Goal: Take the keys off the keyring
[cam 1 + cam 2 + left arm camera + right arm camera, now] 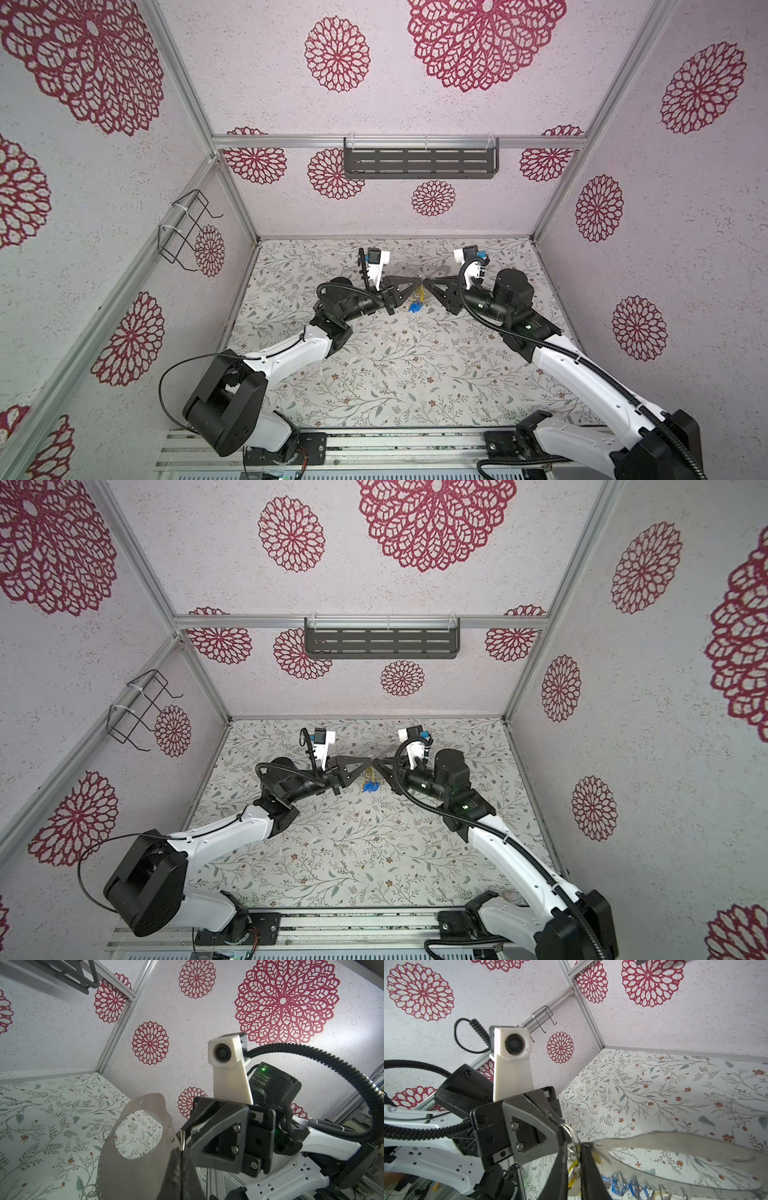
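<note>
Keyring [145, 1167] held above mid-tabletop [374, 374], long axis toward roughly 2 o'clock, left claw [180, 1148] clamped on its end, right claw [580, 1146] pinching ring [182, 1141], keys [415, 305] hanging beneath.

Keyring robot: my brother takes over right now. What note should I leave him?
Left gripper: jaws shut on the keyring, holding it up above the table.
Right gripper: jaws shut on a small silver ring at the keyring's edge.
Keys: blue and yellow tags hang under the keyring.
Done: grips set; no key seen off.
To do: pull each key off.
</note>
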### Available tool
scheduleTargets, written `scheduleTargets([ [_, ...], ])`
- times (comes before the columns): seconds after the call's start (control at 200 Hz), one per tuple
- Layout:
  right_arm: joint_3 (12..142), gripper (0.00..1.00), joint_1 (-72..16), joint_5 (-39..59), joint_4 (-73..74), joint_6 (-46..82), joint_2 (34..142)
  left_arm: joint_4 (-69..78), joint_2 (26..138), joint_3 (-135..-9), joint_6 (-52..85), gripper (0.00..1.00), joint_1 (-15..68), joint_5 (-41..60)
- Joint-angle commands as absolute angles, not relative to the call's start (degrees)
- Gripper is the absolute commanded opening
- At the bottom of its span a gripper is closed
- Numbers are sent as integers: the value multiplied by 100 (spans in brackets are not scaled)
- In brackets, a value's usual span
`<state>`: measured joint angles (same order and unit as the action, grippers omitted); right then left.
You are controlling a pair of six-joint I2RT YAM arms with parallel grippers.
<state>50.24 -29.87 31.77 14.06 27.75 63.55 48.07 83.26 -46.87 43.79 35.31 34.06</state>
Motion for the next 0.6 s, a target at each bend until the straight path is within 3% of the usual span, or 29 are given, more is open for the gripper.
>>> scheduleTargets([
  [0.0,5102,4,-3021,3351,1910,2862,6344,5109,8323,-4805,4416,0,3551,3568],
  [0.045,5098,0,-3021,3332,1942,2886,6352,5111,8330,-4799,4412,0,3547,3564],
  [0.595,5170,0,-3002,3447,1855,2938,6340,5788,8546,-4544,4800,0,3362,3684],
])
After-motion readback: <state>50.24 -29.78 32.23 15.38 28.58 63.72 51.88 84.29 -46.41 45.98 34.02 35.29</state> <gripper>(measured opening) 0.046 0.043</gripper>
